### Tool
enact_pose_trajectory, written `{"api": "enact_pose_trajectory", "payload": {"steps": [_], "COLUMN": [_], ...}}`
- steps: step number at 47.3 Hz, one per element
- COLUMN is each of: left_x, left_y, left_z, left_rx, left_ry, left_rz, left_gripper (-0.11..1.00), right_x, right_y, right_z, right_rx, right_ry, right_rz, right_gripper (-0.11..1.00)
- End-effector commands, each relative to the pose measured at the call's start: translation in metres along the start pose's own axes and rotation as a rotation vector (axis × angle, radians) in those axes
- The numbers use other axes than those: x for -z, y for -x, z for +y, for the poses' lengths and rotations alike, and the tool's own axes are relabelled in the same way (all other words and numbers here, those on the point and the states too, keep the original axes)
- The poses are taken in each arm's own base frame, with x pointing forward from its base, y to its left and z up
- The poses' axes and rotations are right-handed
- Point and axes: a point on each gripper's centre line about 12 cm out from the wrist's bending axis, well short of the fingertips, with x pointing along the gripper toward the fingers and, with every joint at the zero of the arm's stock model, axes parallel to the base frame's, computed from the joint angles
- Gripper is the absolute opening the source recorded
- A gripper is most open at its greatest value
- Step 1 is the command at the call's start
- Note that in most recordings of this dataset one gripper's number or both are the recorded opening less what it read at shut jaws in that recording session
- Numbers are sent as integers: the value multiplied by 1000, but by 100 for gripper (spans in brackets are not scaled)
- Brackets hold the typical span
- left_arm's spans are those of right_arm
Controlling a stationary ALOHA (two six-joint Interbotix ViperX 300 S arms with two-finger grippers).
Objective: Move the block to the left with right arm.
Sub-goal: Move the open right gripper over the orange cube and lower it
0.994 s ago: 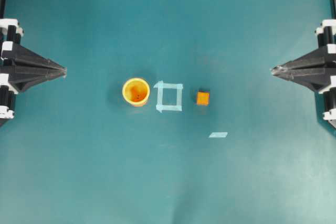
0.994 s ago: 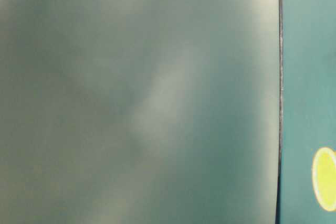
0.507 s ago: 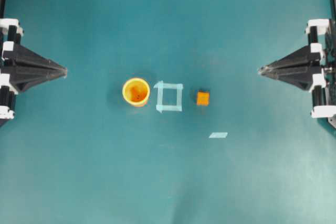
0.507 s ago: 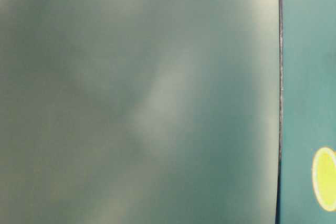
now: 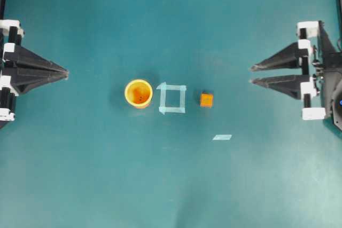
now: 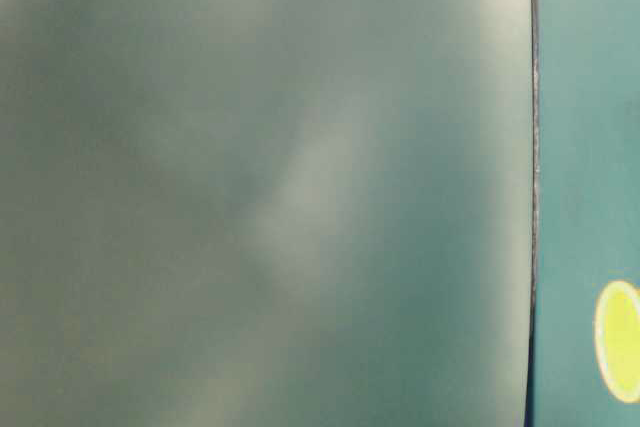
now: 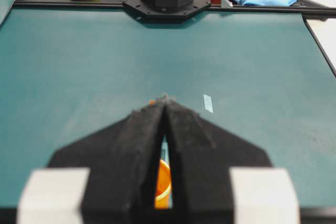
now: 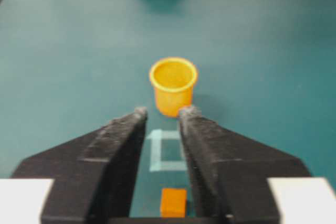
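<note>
Standing upright on the teal table (image 5: 80, 174), the round yellow-orange plastic cup (image 5: 138, 93) shows only dark specks inside. Right of it lies the pale tape square (image 5: 172, 99), then the small orange cube with dark edges (image 5: 207, 100), untouched. The right gripper (image 5: 252, 75) hangs well apart, jaws parted; its wrist view frames the cube between them. The left gripper (image 5: 66, 72) is closed. The table-level view is blurred.

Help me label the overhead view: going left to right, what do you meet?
left gripper → orange cup → tape square → block → loose tape strip → right gripper
</note>
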Motion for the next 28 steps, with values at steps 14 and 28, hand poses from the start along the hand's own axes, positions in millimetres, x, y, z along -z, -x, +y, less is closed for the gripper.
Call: {"api": "enact_pose_trajectory", "payload": {"steps": [14,28], "left_x": [-10,-10], "left_y": [-2,-2], "left_z": [0,0], "left_rx": [1,1], "left_ry": [-3,-2], "left_rz": [-18,-20], "left_gripper": [0,0], "right_x": [9,43], "right_y": [-49,-101], "right_z": [-3,-8], "right_rx": [16,34], "right_ry": [-4,1], "right_rz": [154,425], "right_gripper": [59,60]}}
